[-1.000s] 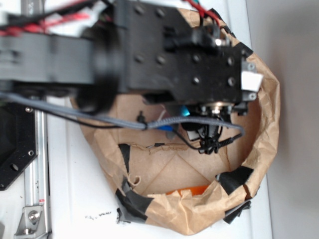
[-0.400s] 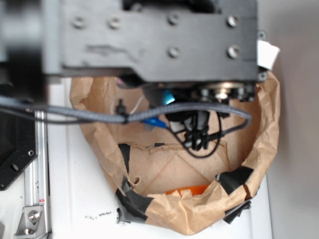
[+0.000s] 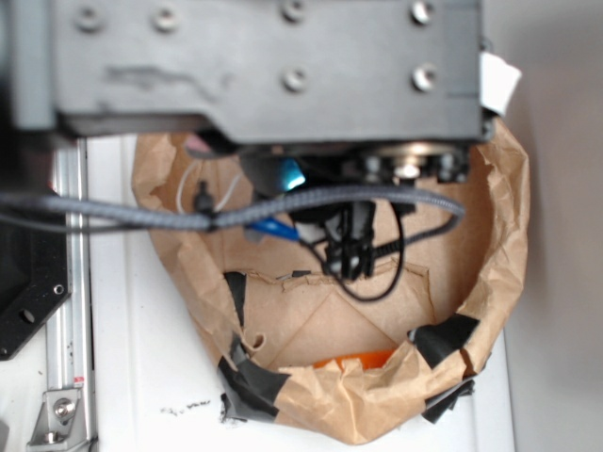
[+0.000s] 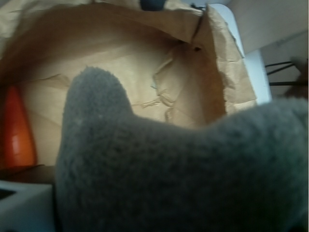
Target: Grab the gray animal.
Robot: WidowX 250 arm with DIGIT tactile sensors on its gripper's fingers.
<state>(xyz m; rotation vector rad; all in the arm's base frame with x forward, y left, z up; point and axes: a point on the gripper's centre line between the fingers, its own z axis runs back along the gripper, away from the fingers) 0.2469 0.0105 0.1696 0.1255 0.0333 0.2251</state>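
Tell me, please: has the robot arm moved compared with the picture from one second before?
Yes. In the exterior view the arm now covers more of the paper bag's upper rim and looks larger, so it has probably risen toward the camera.

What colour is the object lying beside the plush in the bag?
Orange, clearest in the wrist view.

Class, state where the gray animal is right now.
In the wrist view the gray animal fills the lower foreground, close to the camera, in front of the brown paper bag, with an orange thing at far left.

Arm (image 3: 264,66) overhead, angled downward; claw hidden, state unclear.
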